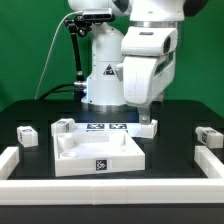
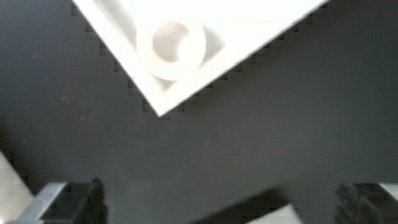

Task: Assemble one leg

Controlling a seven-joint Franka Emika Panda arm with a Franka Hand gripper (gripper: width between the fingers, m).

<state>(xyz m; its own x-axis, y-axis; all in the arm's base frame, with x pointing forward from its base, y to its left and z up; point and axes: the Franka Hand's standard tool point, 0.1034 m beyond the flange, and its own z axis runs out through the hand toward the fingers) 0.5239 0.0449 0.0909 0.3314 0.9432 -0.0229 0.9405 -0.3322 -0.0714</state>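
Legs, small white tagged blocks, lie loose on the black table (image 1: 175,150), and none sits between the fingers. The nearest leg (image 1: 148,129) shows just under the gripper (image 1: 147,119), partly hidden by it, so its long axis cannot be told. The corner leg (image 1: 62,125) rests across the panel from the gripper, just beside the panel's back corner. The left leg (image 1: 25,135) lies farther out on that same side, well apart from the gripper. The right leg (image 1: 208,135) lies on the gripper's other side and looks slightly longer across the view than deep. Which way any of them points is too small to read.

The gripper hangs low at the back corner of the white tray-like panel (image 1: 62,152), spread wide and empty. In the wrist view both fingers (image 2: 71,200) stand far apart with bare table and a white corner between them. Ahead of them a pointed panel corner (image 2: 240,35) carries a round hole (image 2: 178,45).

The marker board (image 1: 105,127) lies behind the panel, beside the gripper. A white rail (image 1: 110,195) borders the table.
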